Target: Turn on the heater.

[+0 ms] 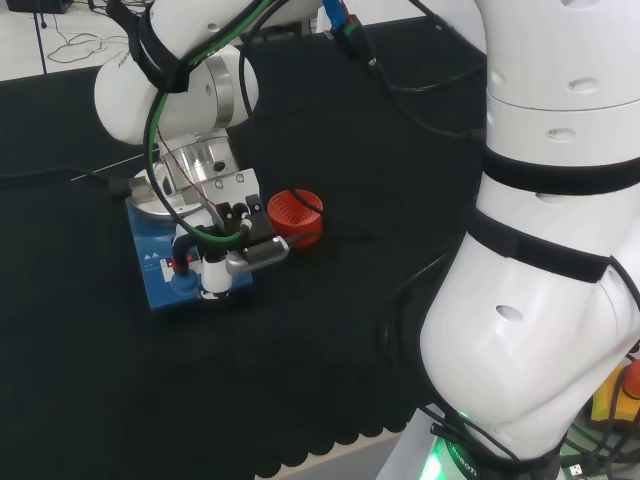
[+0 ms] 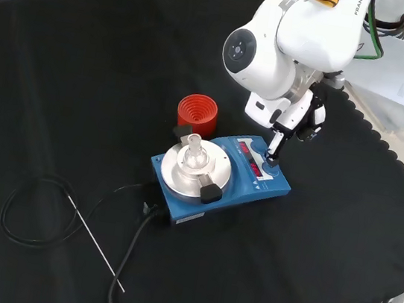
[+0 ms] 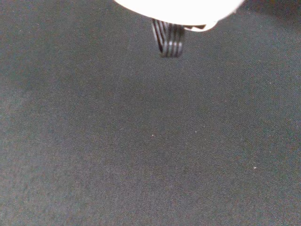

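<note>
Reaching down from the white arm, the hand [image 2: 290,126] points its two closed fingers onto the front panel of the heater [image 2: 247,177], their tips touching the blue face just beside the red display; nothing is held. The head view shows the hand [image 1: 235,250] over the same panel, a white fingertip [image 1: 214,280] down on the blue surface next to a small red light.

One heater stands near the middle of the bench [image 2: 86,67], with one round metal plate [image 2: 184,172] carrying one small clear flask [image 2: 194,150]. One red ribbed ring [image 2: 197,114] sits just beside the heater. The front view adds two black cables [image 2: 34,218] and one thin metal rod [image 2: 95,242] lying on the cloth. From the wrist, dark cloth [image 3: 141,150] lies below the hand's blurred white underside [image 3: 178,9].
</note>
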Controlling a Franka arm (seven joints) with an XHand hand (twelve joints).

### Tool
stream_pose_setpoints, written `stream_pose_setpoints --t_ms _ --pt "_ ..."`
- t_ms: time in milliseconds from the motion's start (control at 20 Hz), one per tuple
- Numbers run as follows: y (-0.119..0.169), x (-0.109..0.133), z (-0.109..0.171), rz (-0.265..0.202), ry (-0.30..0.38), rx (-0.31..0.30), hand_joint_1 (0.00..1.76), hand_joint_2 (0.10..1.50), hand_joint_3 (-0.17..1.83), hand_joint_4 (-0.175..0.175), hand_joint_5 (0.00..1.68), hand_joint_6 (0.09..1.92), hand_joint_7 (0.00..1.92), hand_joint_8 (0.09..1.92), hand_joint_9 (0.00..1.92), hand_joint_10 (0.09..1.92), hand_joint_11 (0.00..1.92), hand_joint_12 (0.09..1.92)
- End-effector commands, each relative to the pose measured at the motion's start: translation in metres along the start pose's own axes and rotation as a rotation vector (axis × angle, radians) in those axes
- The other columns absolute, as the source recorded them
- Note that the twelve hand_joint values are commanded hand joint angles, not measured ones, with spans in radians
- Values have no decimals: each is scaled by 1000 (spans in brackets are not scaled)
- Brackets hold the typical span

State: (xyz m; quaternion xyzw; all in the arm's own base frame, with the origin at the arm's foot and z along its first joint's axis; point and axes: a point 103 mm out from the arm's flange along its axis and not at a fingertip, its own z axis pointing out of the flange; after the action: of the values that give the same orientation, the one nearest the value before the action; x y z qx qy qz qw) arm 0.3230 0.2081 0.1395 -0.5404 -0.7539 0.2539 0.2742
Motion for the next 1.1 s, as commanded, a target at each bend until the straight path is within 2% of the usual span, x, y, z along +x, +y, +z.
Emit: stream_pose_setpoints --t_ms 50,600,1100 --pt "0 -3 1 3 0 4 1455 675 1117 -38 301 614 1574 1757 1615 1730 1401 1516" --pt "2 -14 7 7 3 8 1455 675 1118 -38 298 623 1576 1754 1618 1727 1401 1516" --pt "1 -12 3 11 5 -1 1454 674 1120 -39 298 630 1579 1750 1618 1725 1401 1516"
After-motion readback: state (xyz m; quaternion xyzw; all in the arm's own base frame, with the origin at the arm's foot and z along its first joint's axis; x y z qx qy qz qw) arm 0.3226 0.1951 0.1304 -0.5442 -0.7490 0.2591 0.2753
